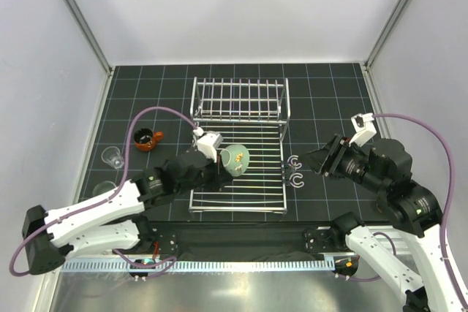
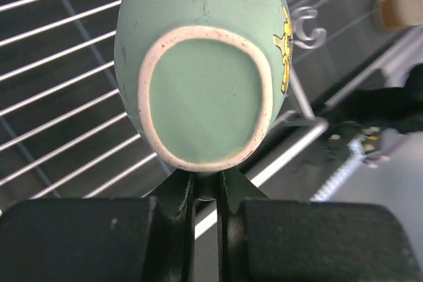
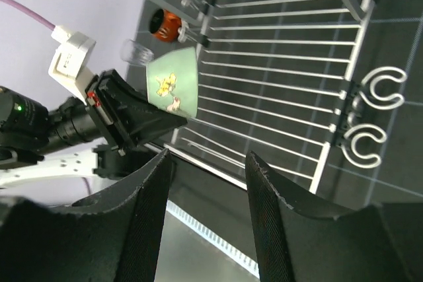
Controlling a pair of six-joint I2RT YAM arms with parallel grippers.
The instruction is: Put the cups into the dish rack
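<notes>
The left gripper (image 2: 206, 186) is clamped on the green mug (image 2: 205, 84) — its two fingers are nearly together, pinching the mug by its handle. The mug is tipped on its side, so its round bottom faces the left wrist camera. It has a small yellow picture on its side.

Seen from the top, the mug is over the flat part of the dish rack (image 1: 256, 180), about midway across it. I cannot tell if the mug touches the thin rods or hangs just above them. The rack's tall barred part stands at its 12 o'clock end.

The right gripper (image 3: 210, 158) holds nothing, and its fingers are wide apart. It is off the rack at 3 o'clock, pointing toward it. Two small white hooks (image 1: 296, 171) sit at the rack's right edge, between the rack and that gripper.

An orange-brown mug (image 1: 146, 139) stands on the black table (image 1: 329, 93) at about 9 o'clock from the rack, apart from it. A clear glass (image 1: 112, 156) stands near that mug — at its 8 o'clock.
</notes>
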